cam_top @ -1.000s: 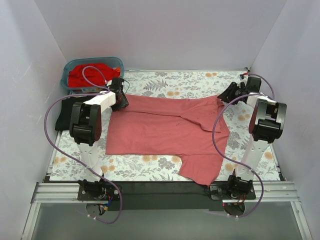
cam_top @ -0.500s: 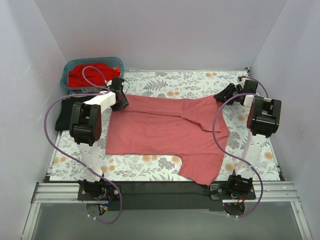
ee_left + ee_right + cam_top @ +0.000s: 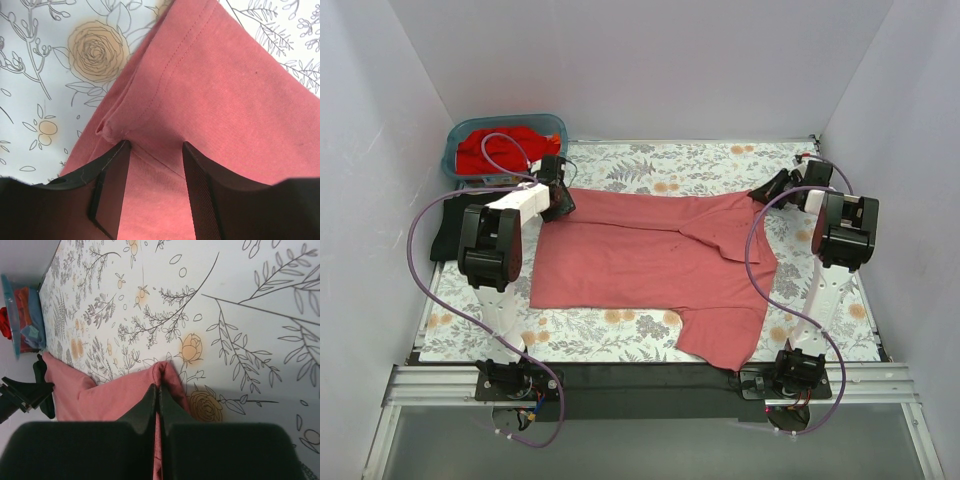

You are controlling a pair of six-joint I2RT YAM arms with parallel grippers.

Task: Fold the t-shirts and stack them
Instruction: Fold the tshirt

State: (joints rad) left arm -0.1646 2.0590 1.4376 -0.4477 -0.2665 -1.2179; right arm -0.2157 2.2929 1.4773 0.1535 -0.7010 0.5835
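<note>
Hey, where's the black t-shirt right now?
In the top view, the black t-shirt lies at the left edge of the table, on the near side of the blue bin holding red shirts, with the left arm between it and the spread pink t-shirt.

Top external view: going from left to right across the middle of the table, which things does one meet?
In order: black t-shirt → left gripper → salmon-pink t-shirt → right gripper.

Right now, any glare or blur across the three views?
Top external: even, diffuse light, no glare, salmon-pink shirt sharp. Left wrist: shirt crisp, left gripper dark, soft-edged. Right wrist: floral table cover sharp, right gripper body blurred black.
</note>
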